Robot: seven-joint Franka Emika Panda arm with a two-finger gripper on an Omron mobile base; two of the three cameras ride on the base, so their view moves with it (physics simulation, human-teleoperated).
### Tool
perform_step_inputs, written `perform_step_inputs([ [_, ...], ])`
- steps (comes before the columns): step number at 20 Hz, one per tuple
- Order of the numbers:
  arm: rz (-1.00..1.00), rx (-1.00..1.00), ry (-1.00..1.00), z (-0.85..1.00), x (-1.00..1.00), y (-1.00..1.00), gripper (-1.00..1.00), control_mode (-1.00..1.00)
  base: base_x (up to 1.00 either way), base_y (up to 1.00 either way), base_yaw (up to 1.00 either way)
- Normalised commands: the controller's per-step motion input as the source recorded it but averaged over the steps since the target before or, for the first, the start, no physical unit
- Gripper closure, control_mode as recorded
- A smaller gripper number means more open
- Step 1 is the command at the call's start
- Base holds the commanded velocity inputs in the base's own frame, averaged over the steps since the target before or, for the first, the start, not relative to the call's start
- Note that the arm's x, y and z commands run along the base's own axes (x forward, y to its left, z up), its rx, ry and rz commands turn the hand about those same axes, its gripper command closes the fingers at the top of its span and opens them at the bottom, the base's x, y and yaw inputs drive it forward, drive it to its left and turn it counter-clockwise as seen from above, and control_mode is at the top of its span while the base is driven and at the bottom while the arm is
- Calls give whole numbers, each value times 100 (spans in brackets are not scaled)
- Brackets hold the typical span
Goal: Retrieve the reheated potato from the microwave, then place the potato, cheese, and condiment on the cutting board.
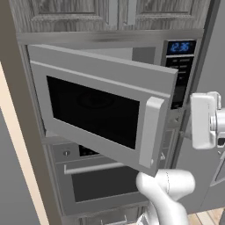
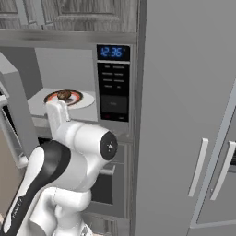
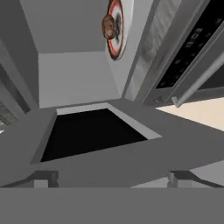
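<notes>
One potato (image 3: 110, 26) beyond pincer (image 3: 112, 178) (apart).

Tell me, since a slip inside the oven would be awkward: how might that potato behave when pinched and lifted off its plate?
The potato looks small, roundish and lumpy, so it may roll on the smooth plate if nudged. It is probably light and firm, though reheating could soften it. The hand's open fingers should span it easily inside the microwave.
</notes>
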Motion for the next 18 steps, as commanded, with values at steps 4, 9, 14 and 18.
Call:
perform_step_inputs([
  [4, 20, 6, 10, -6, 47, 25, -100, -100, 0, 0, 0],
  [9, 19, 6, 5, -7, 28, 33, -100, -100, 0, 0, 0],
  [14, 9, 4, 1, -8, 18, 46, -100, -100, 0, 0, 0],
  [18, 10, 4, 0, -1, -12, 33, -100, -100, 0, 0, 0],
])
